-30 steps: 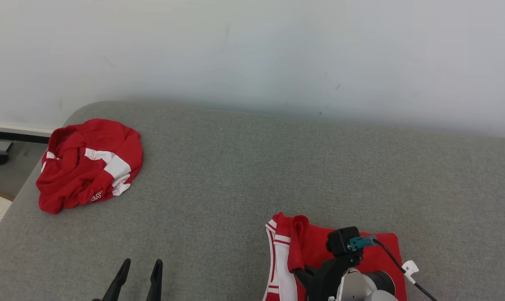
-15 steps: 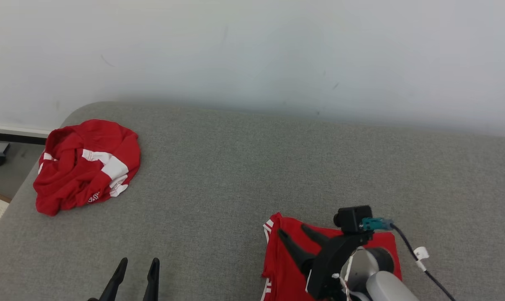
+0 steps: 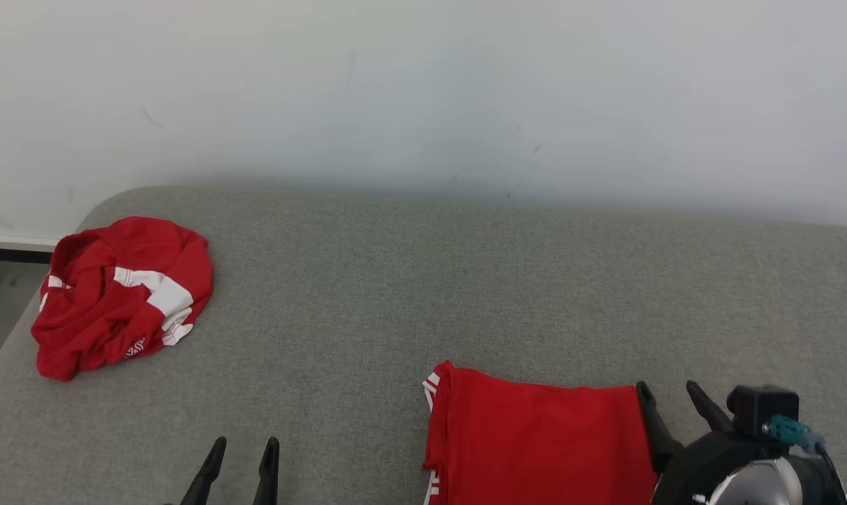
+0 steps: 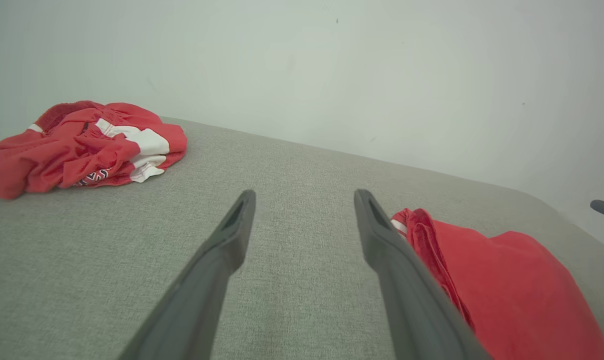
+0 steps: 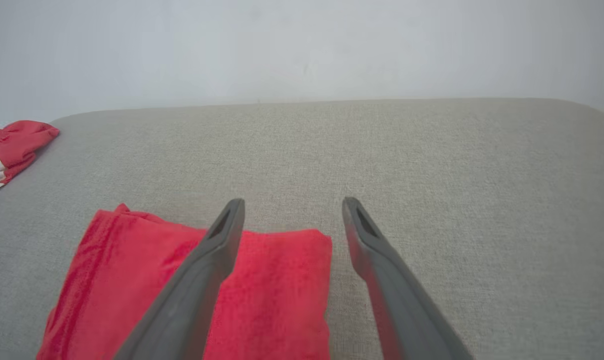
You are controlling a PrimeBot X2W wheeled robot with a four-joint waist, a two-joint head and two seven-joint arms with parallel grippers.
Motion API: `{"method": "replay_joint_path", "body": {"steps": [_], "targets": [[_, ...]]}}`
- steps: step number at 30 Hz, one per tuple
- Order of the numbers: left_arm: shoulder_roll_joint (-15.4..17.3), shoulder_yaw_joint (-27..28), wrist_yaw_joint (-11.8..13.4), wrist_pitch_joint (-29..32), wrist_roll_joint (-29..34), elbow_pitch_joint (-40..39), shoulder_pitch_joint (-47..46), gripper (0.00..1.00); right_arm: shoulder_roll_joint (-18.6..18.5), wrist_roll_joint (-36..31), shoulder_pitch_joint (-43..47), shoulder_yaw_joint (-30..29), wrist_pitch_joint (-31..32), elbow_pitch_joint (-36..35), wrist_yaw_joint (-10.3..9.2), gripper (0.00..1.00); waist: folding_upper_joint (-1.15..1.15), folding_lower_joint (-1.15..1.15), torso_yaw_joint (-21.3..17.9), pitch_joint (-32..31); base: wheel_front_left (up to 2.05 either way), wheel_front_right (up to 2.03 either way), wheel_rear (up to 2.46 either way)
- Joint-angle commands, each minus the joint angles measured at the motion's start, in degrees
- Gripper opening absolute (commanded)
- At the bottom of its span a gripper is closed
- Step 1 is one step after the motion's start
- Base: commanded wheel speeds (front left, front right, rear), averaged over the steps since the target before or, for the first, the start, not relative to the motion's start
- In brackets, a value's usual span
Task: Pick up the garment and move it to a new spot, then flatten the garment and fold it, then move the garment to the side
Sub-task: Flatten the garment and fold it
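We see the folded red garment (image 3: 535,442) lying flat on the grey upholstered surface (image 3: 423,294), near its front edge and towards our right side. The right gripper (image 3: 666,386) stands at the garment's right-hand edge with its two dark fingers spread apart and nothing between them. In the head view its inner finger lies right along that edge, but we cannot tell whether it touches the cloth. The left gripper (image 3: 246,443) is well apart from the garment, low on our left, with its jaws also parted and empty above bare upholstery.

The right wrist view shows what the head view leaves unclear. One finger crosses over the garment's (image 5: 281,290) far right corner, the other is over plain grey fabric, and the garment's edge runs between them. The left wrist view shows the garment's (image 4: 507,280) opposite side, where a bunched fold with a white stripe rises just beside the left gripper's (image 4: 306,194) right finger.

A second garment, crumpled and red with white bands (image 3: 121,294), sits far off at the surface's left corner. The head view shows its rounded heap, and the left wrist view shows small printing on its lower hem. A pale wall (image 3: 423,84) stands behind the surface.
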Motion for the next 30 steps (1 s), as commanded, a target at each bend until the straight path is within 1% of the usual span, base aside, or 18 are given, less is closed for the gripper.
{"method": "replay_joint_path", "body": {"steps": [1, 3, 6, 8, 10, 14, 19, 23, 30], "targets": [[-0.3, 0.0, -0.1, -0.4, 0.4, 0.4, -0.3, 1.0, 0.1, -1.1, 1.5, -0.5, -0.9, -0.4, -0.1, 1.0, 0.0, 0.0, -0.4, 0.0, 0.0, 0.0, 0.0], [-0.4, -0.2, -0.3, -0.5, 0.6, 0.6, -0.6, 1.0, 0.0, -2.4, 2.9, -1.3, -2.5, -0.1, -0.1, 1.0, 0.0, 0.0, -0.6, -0.1, 0.0, 0.0, 0.0], [-0.5, -0.3, -0.4, -0.5, 0.7, 1.1, -0.7, 1.0, 0.0, -5.0, 4.8, -3.4, -6.6, 1.2, -0.1, 1.0, 0.0, 0.0, -0.8, -0.4, 0.0, 0.0, 0.0], [-0.7, -0.1, -0.3, -0.5, 0.9, 1.4, -0.3, 1.0, 0.0, -5.9, 5.8, -5.2, -10.4, 2.0, -0.1, 0.83, 0.0, 0.0, -1.1, -0.9, 0.0, 0.0, 0.0], [-0.9, 0.4, -0.3, -0.6, 1.1, 1.6, 0.4, 1.0, 0.0, -5.5, 6.6, -7.5, -14.2, 3.1, -0.1, 1.0, 0.0, 0.0, -1.6, -1.4, 0.0, 0.0, 0.0], [-1.7, 2.5, -0.2, -0.6, 1.5, 0.6, 2.0, 1.0, 0.0, -4.6, 8.1, -9.8, -19.7, 5.0, -0.1, 1.0, 0.0, 0.0, -2.8, -2.5, 0.0, 0.0, 0.0], [-3.3, 5.5, -0.5, -0.6, 3.9, -0.4, 3.5, 1.0, 0.0, -6.5, 8.9, -10.3, -24.1, 4.1, -0.1, 1.0, 0.0, 0.0, -5.0, -3.9, 0.0, 0.0, 0.0], [-4.1, 6.7, -0.8, -0.5, 4.8, 0.0, 4.2, 1.0, 0.0, -6.9, 9.4, -9.7, -25.2, 3.0, -0.1, 1.0, 0.0, 0.0, -5.8, -4.5, 0.0, 0.0, 0.0], [-4.7, 8.8, -1.2, -0.5, 6.1, 2.3, 5.1, 1.0, 0.0, -6.7, 9.8, -5.8, -24.7, 2.1, -0.1, 1.0, 0.0, 0.0, -7.2, -5.9, 0.0, 0.0, 0.0]]}}
